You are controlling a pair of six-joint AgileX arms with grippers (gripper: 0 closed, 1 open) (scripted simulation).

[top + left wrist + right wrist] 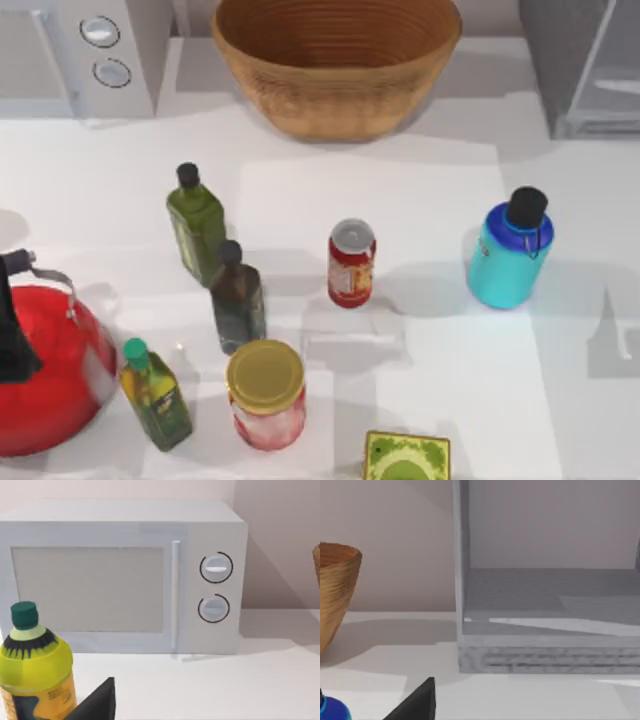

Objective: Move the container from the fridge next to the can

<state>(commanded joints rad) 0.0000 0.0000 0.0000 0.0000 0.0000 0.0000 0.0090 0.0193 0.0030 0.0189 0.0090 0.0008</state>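
Landmark: the can (352, 264), upright mid-worktop (420, 400).

Fridge (590, 65): far behind the can, to its right, open; its shelf looks bare from my right wrist.

Basket (336, 60): behind the can.

Kettle (45, 370): well left of the can.

Bottle (508, 252): upright, right of the can, apart from it.

My tools: whether they are wide or narrow, I cannot tell.

A white microwave (85, 55) with two round knobs and a woven wooden bowl (336, 62) stand at the back of the white table (430, 350). A red kettle (45, 365), three glass oil bottles (197, 222) and a pink yellow-lidded jar (266, 394) cluster left.
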